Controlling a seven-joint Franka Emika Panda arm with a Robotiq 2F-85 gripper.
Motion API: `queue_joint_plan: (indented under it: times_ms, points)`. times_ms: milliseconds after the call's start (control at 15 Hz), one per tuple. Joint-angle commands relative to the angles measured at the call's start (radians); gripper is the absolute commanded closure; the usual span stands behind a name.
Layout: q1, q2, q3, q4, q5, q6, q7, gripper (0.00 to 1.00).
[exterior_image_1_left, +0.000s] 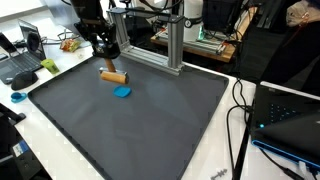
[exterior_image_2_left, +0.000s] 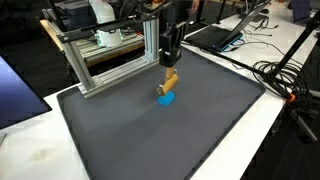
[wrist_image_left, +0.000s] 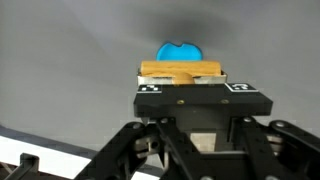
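End effector (exterior_image_1_left: 107, 62) is closed about halfway on the handle of a wooden roller (exterior_image_1_left: 113, 75); the wrist view shows the roller (wrist_image_left: 180, 70) lying crosswise beyond the fingertips. The roller sits low over the dark mat (exterior_image_1_left: 150, 120) covering the tabletop, toward the mat's far edge. A blue piece (exterior_image_1_left: 122, 92) lies on the mat just beside the roller; in an exterior view (exterior_image_2_left: 166, 98) the two appear to touch, but contact cannot be confirmed. An aluminium frame (exterior_image_2_left: 100, 62) stands near, behind the end effector.

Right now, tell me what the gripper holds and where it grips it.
The gripper holds the wooden roller by its handle, the roller lying beyond the fingertips.
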Motion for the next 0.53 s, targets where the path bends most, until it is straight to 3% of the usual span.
queue_joint_plan:
  times_ms: [0,467]
  points:
    - [-0.017,0.003,0.005,-0.042,0.045,0.072,0.033,0.78]
    - [-0.01,0.018,0.0,-0.092,0.078,0.136,0.126,0.78]
